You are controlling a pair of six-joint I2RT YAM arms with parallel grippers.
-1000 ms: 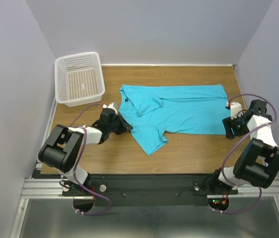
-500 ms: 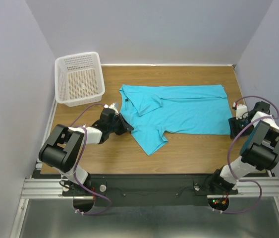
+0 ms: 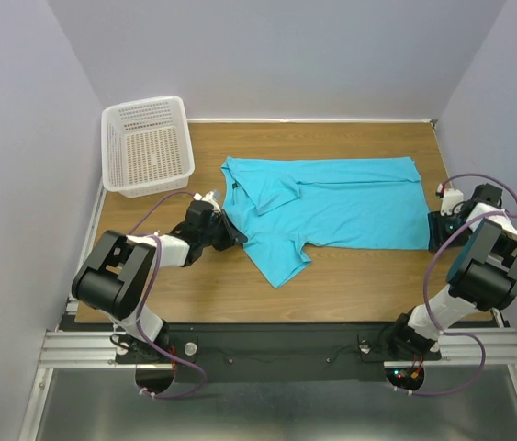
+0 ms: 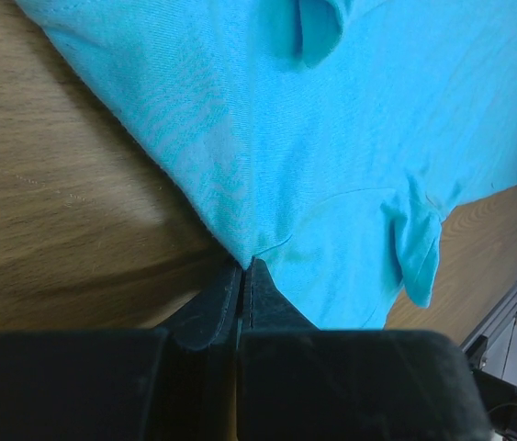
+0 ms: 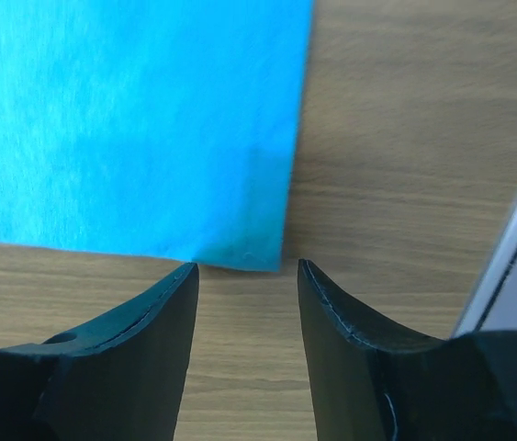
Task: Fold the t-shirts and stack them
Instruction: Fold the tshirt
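Left arm (image 3: 116, 276): bulky black joint housings with white links between them, lower left of the overhead view.
Right arm (image 3: 489, 268): same black-and-white build, lower right.
Cables (image 3: 159, 208): thin, purple, looping along each arm and below the bases.
Left gripper (image 4: 244, 268): matte black fingers tapering to thin tips.
Right gripper (image 5: 244, 268): black fingers with curved, smooth inner faces.
Mount (image 3: 286, 338): black crossbar on a silver slotted rail, with small red and green lights at lower right.
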